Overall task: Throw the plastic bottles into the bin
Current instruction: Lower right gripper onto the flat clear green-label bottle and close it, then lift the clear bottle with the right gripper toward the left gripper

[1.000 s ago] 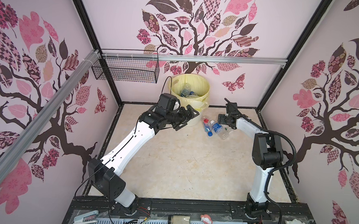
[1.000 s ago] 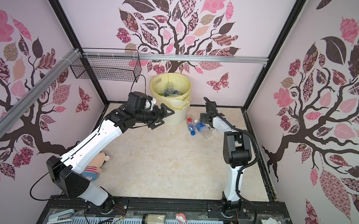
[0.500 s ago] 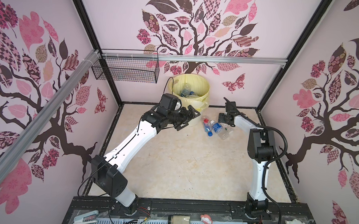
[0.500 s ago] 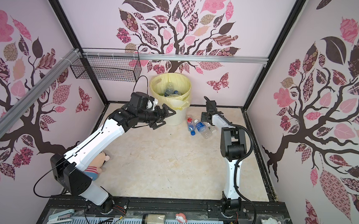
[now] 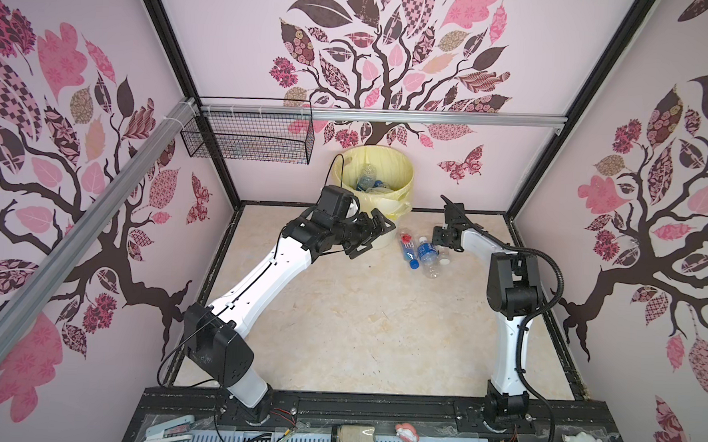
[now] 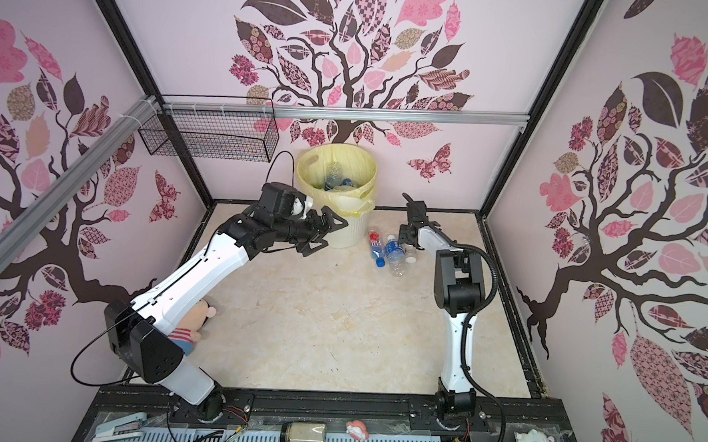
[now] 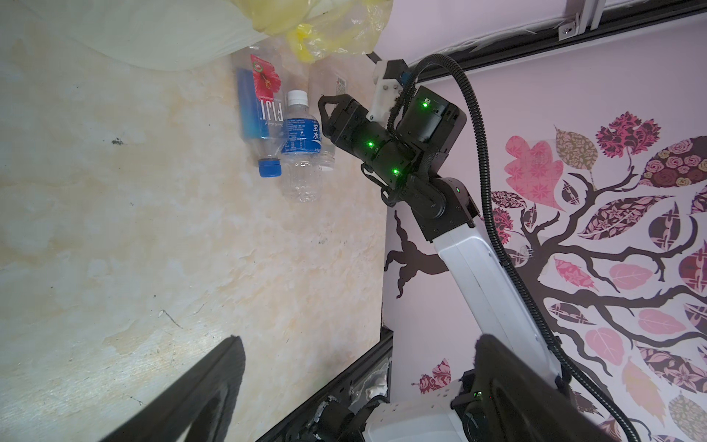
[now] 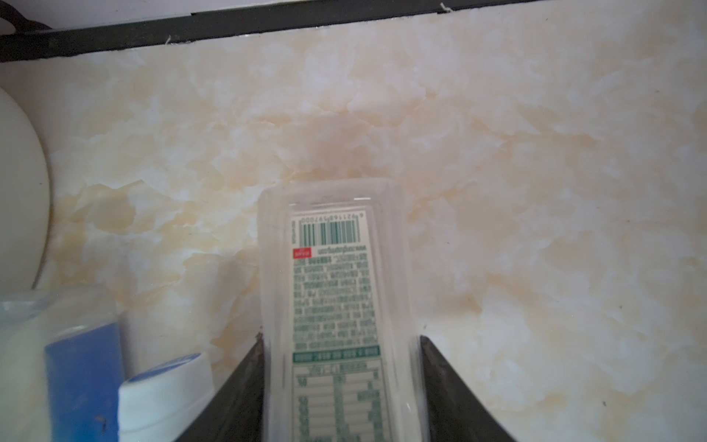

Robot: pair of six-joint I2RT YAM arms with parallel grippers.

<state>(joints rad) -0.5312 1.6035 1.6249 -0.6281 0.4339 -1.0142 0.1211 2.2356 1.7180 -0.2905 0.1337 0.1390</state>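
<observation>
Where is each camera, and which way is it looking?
Top views: high above the front edge, both looking down at the floor, the bin, the loose bottles and both arms whole.
Left wrist: on the left arm, looking across the floor at the bottles and the right arm; its own open left gripper shows.
Right wrist: low over the floor, looking along a clear bottle lying between the fingers of the right gripper.
Shared: both wrist views show that clear bottle; top views and left wrist share bin, bottles, right arm.
</observation>
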